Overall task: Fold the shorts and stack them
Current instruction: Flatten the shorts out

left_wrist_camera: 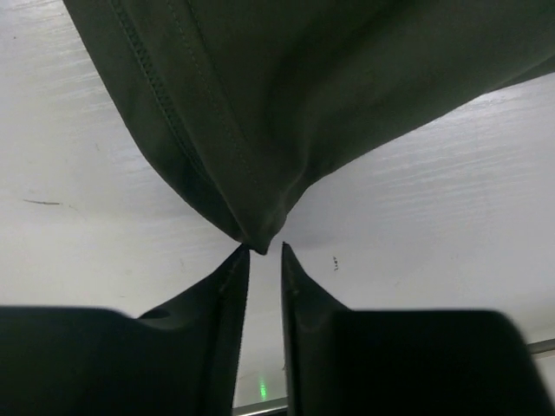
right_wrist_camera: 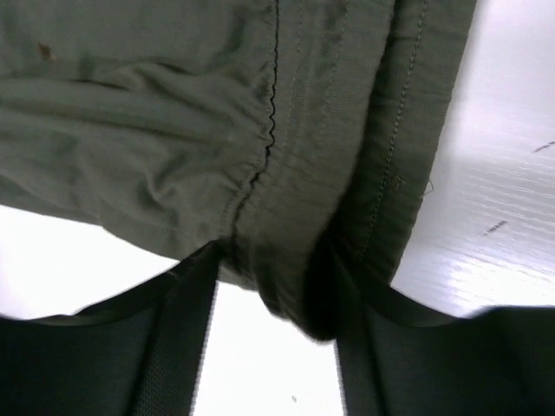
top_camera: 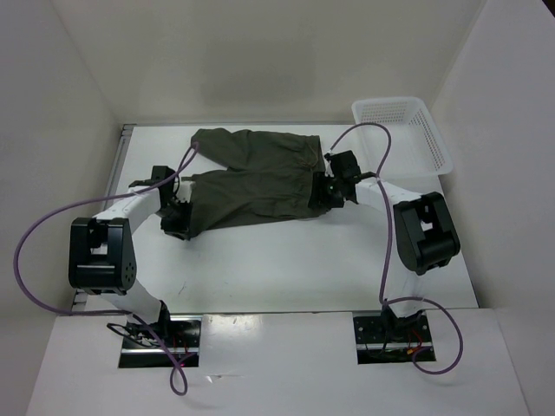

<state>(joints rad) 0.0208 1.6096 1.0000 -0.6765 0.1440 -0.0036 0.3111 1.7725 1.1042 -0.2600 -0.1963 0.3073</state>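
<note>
White lattice basket (top_camera: 387,103) at far right corner, clear of olive shorts (top_camera: 251,178)

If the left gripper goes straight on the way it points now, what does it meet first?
The shorts: a folded corner sits right at the left gripper tips, probably touching them.

The shorts (top_camera: 251,178) are plain dark olive-green, their stitching in the same tone. The basket (top_camera: 408,121) at the counter's far right corner is white lattice. The counter (top_camera: 286,260) is white, and the cables (top_camera: 384,251) are purple.
</note>
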